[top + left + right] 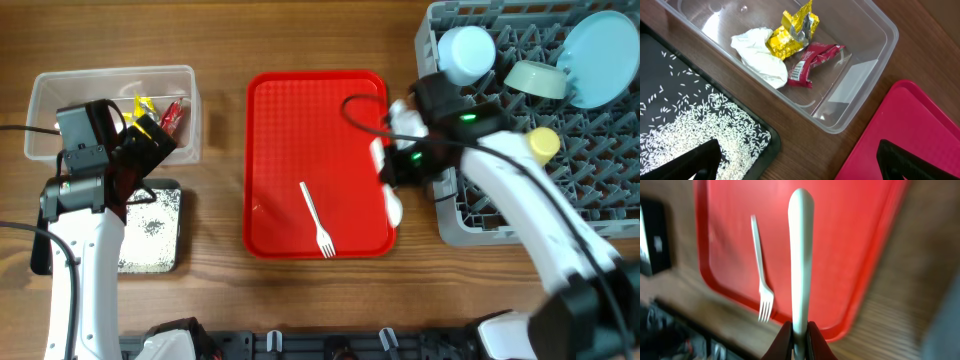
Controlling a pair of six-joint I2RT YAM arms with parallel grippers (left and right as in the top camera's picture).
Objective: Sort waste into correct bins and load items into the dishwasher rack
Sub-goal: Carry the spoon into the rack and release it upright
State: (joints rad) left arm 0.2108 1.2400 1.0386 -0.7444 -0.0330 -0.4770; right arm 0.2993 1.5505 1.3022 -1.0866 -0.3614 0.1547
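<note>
Nearest to us, the right claw (799,340) was pinched tight on the handle of the white spoon (801,255). The spoon stuck straight out from its fingers, over the right edge of the red serving tray (850,225). The white fork (760,275) lay flat on that tray, to the left of the spoon, with its tines toward the near rim.

On the left side of the table, the left claw (802,164) hung above the two bins, spread wide with nothing between its fingers. Below it we saw the black tray (650,75), which carried a scatter of white crumbs (700,125). Just beyond it sat the clear tub (855,80). The tub held the white tissue (760,57), the yellow foil wrapper (790,35) and the red-and-clear wrapper (812,62), bunched close together.

Farthest away, at the right rear of the table, stood the grey dishwasher rack (600,170). It held the white cup (468,52), the pale green bowl (537,78) and the yellow cup (543,143). The light blue plate (602,55) leaned in its back corner.
</note>
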